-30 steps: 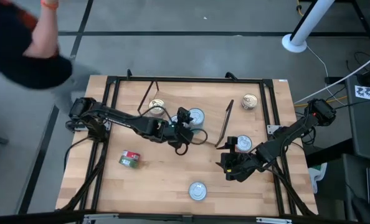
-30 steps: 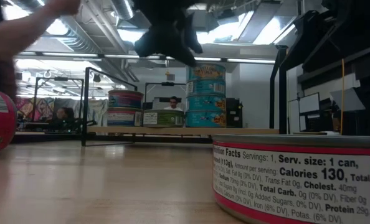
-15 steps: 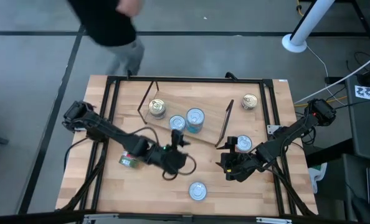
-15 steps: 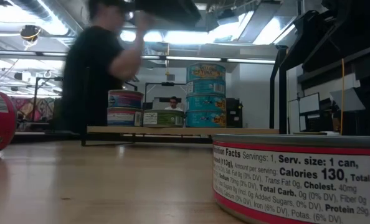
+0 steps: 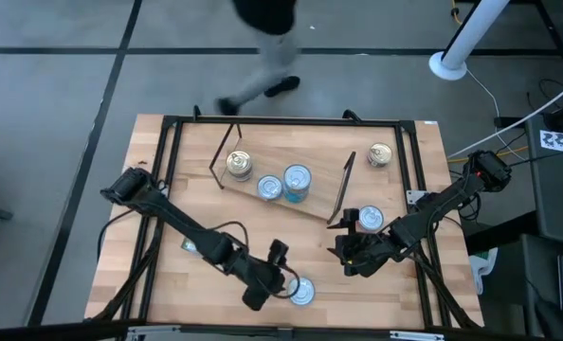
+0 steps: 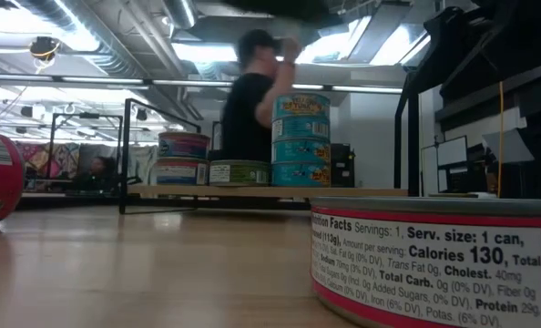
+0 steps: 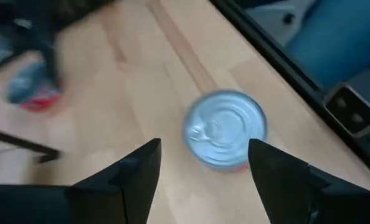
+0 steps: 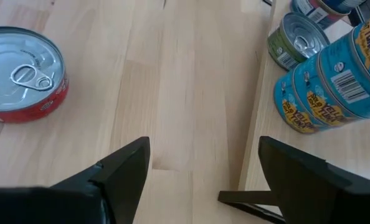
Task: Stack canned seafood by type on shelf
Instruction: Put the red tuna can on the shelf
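Now left end effector (image 5: 283,277) sat over the front can (image 5: 301,291), fingers apart, gripping nothing.
Can stood upright on the worktop (image 5: 149,275) near its front edge, silver lid up, red side label, framed between the spread fingers (image 7: 135,177) in the left wrist view. Right end effector (image 5: 350,248) waited just right of the shelf (image 5: 315,194), also apart, empty. Shelf carried a tall teal stack (image 5: 297,183) plus two lower piles (image 5: 239,165). A person (image 6: 248,109) stood beyond the worktop.
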You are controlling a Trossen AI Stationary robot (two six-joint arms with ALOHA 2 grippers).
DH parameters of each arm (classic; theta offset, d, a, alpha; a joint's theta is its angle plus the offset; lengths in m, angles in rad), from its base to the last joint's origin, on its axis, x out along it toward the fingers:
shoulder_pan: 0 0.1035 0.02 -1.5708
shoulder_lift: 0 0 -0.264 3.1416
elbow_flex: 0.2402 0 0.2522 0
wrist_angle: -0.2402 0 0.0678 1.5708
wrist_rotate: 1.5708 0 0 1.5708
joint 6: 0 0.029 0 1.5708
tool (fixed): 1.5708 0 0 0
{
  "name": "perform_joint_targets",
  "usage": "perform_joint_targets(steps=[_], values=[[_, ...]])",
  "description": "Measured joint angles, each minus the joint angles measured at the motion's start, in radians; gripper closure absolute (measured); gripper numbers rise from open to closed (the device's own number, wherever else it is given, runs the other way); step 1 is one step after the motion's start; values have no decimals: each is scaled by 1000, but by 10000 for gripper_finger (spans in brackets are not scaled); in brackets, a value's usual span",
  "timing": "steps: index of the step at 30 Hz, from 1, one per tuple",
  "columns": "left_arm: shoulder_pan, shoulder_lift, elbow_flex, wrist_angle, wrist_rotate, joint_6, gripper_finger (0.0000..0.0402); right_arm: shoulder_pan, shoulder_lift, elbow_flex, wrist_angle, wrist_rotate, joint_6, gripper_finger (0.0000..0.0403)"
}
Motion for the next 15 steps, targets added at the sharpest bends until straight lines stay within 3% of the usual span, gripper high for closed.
perform_joint_targets(steps=[12,15], values=[[9,133,0,79,48,369,169,0,0,0,-1,0,0,103],[23,145,0,78,98,403,182,0,0,0,-2,0,0,103]])
